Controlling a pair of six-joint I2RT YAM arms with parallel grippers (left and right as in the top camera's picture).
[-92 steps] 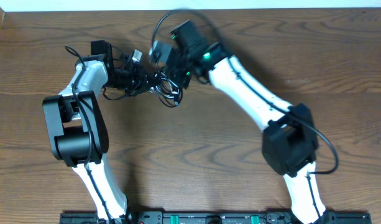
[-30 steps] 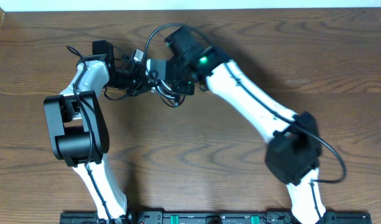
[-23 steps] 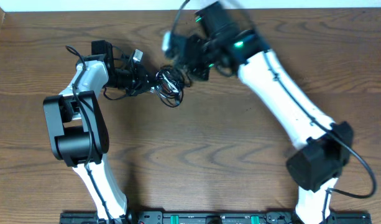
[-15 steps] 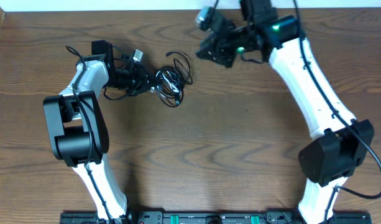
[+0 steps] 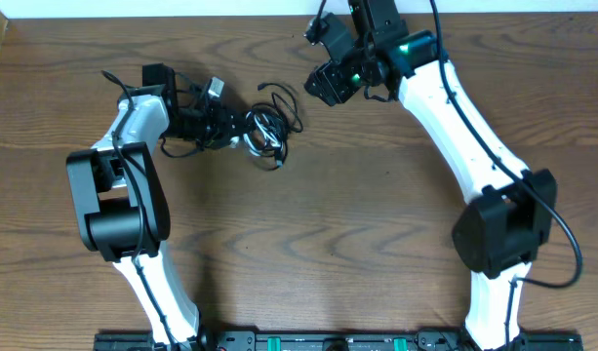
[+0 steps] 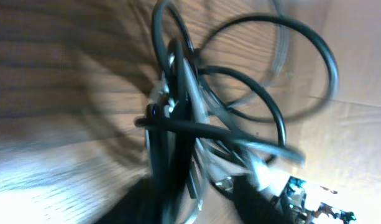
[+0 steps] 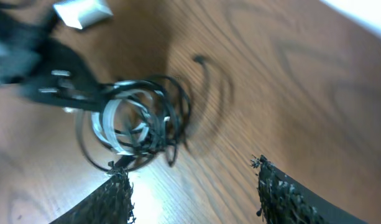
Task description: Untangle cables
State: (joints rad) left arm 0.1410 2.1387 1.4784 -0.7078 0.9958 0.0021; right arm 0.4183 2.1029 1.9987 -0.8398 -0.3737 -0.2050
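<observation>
Black and white cables (image 5: 268,128), brown woodgrain table (image 5: 328,224)

White arm links (image 5: 445,109), black joints (image 5: 498,234), thin black cords (image 5: 578,255), green light (image 5: 400,46)

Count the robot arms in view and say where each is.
2. The left arm reaches to the cable tangle at upper left; the right arm is up top, right of the tangle, clear of it. No others show.

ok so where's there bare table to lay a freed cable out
Widest bare patch: mid table, between the left arm and right arm, below the cables. Also free beyond the right arm, toward the right edge. Crowded top centre: left gripper at the tangle, right gripper just beside it.
</observation>
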